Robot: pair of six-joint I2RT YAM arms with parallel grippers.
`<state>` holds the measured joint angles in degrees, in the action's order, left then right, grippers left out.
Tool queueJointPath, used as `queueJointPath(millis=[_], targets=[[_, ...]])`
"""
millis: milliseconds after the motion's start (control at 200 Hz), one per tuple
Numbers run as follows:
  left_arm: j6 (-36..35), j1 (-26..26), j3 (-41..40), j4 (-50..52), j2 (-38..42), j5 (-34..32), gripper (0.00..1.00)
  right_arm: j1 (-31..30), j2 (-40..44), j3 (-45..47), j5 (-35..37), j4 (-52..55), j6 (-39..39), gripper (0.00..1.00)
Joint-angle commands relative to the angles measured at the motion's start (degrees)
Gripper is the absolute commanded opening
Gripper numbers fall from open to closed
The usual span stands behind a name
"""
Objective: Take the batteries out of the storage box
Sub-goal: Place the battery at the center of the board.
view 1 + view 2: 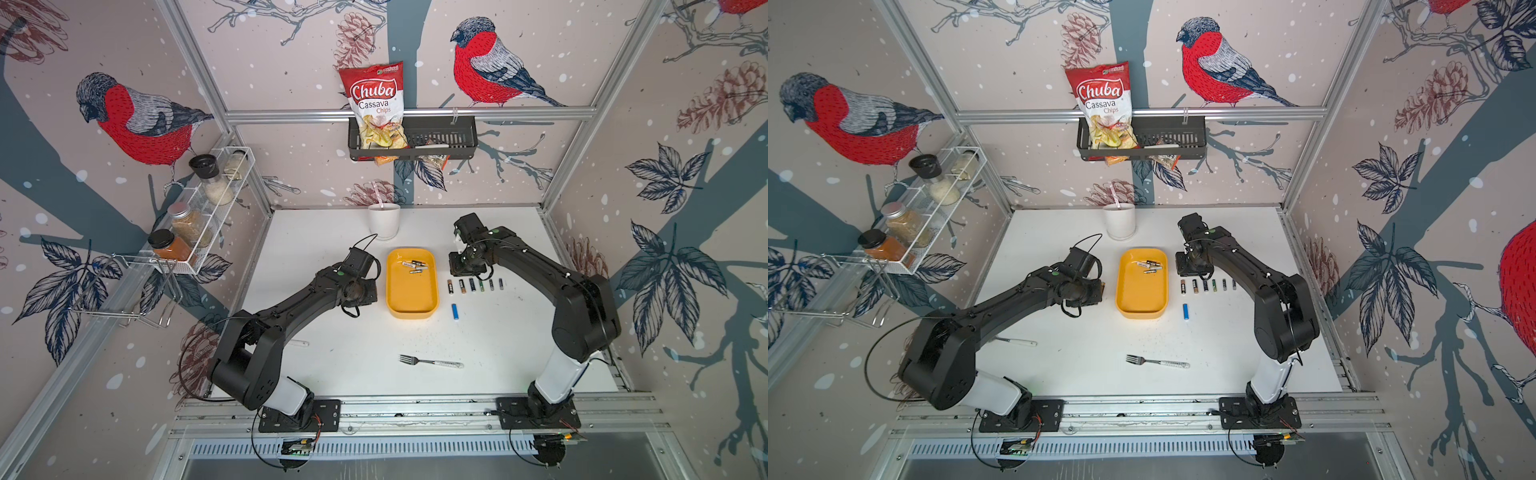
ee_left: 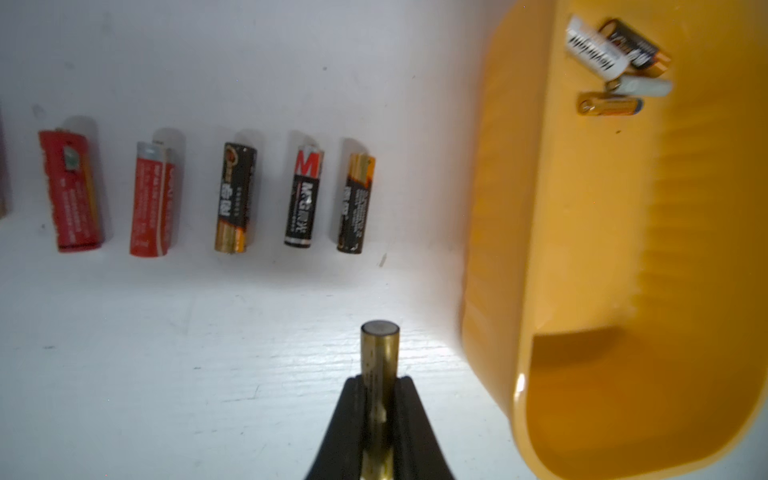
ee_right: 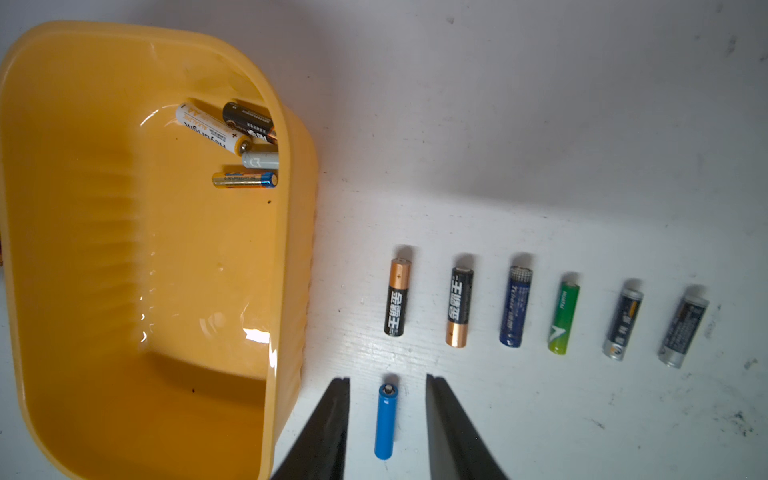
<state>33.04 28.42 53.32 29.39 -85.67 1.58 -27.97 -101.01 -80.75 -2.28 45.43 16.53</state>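
Note:
The yellow storage box (image 1: 411, 305) stands mid-table, with several batteries (image 1: 413, 266) in its far end, also seen in the right wrist view (image 3: 232, 141). My left gripper (image 2: 379, 380) hangs just left of the box, above the table, shut on a gold battery (image 2: 379, 349) that sticks out past its fingertips. Several batteries (image 2: 232, 195) lie in a row on the table beyond it. My right gripper (image 3: 387, 380) is open, right of the box. A blue battery (image 3: 385, 422) lies on the table between its fingers, untouched. Another row of batteries (image 3: 540, 307) lies beyond that.
A fork (image 1: 430, 362) lies near the front of the table. A white cup (image 1: 384, 220) stands behind the box. A spice rack (image 1: 199, 216) hangs on the left wall. A black basket (image 1: 449, 139) with a chip bag hangs on the back wall.

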Motion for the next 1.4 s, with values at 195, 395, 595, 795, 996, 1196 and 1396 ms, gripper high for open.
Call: queueJointPath(millis=[195,395,595,795,996,1196,1396], targets=[[1.34,-0.10,-5.37,-6.49,-1.20,1.62,0.08,-0.05,1.23,1.82,1.05,0.54,0.53,0.37],[1.54,-0.10,-4.86,-8.54,-3.80,2.09,0.08,-0.04,0.91,1.21,1.14,0.80,0.30,0.37],[1.24,-0.06,-3.93,-9.12,-5.73,2.37,0.08,0.32,1.08,1.21,1.23,1.06,0.15,0.37],[1.52,-0.05,-4.81,-9.47,-5.91,2.35,0.08,0.46,1.18,1.56,1.23,0.98,0.07,0.37],[1.86,0.01,-5.95,-10.30,-6.08,2.59,0.08,0.48,0.97,1.29,1.14,0.92,0.02,0.37],[1.85,0.00,-5.89,-10.14,-6.21,2.37,0.08,0.52,0.99,1.30,1.15,1.03,0.01,0.37],[1.51,0.05,-5.95,-9.54,-6.18,1.67,0.11,0.46,1.06,1.30,1.29,1.22,-0.06,0.37]])
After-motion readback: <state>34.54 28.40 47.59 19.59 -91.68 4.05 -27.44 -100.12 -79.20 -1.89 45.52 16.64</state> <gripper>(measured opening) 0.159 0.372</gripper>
